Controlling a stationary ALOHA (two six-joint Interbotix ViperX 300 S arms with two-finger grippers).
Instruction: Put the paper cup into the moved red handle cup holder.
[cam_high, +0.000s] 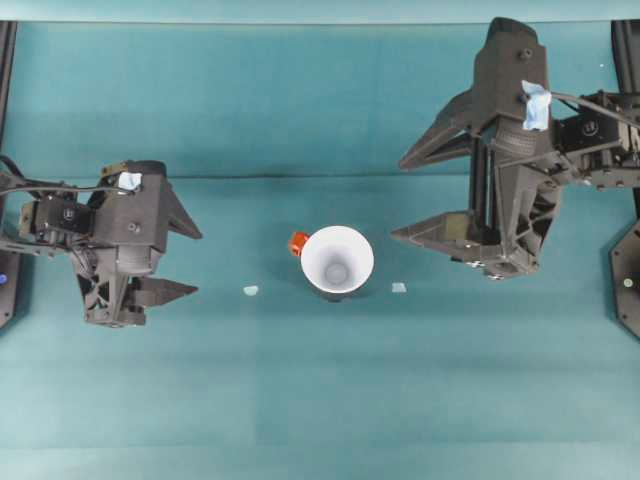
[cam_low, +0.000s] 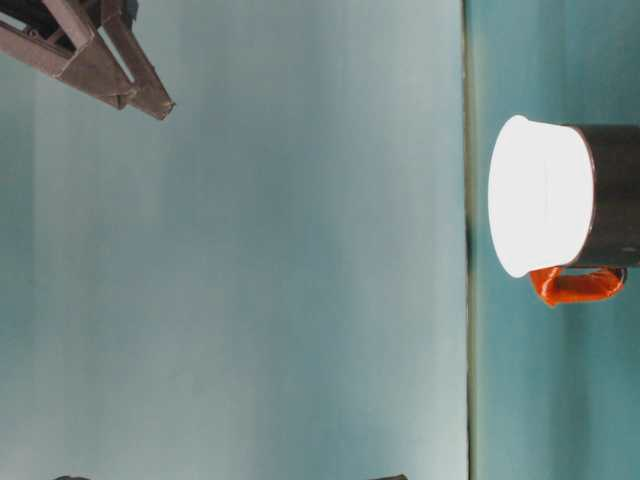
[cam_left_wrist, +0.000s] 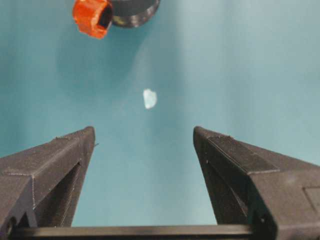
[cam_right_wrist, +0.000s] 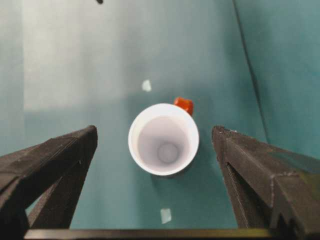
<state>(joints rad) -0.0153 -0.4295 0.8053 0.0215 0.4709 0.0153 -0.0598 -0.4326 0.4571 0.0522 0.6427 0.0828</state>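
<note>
The white paper cup (cam_high: 337, 262) stands upright inside the black red handle cup holder (cam_high: 335, 296) at the table's middle, its rim sticking out above the holder (cam_low: 612, 195). The orange-red handle (cam_high: 298, 243) points to the back left. My left gripper (cam_high: 197, 263) is open, left of the cup and well apart from it. My right gripper (cam_high: 397, 200) is open too, raised and off to the cup's right. In the right wrist view the cup (cam_right_wrist: 164, 139) sits below between the spread fingers of the right gripper (cam_right_wrist: 154, 131). The left wrist view shows the handle (cam_left_wrist: 92, 17) far ahead of the left gripper (cam_left_wrist: 144, 135).
Two small pale scraps lie on the teal table (cam_high: 320, 400), one left of the holder (cam_high: 250, 291) and one to its right (cam_high: 399, 288). Arm bases stand at both side edges.
</note>
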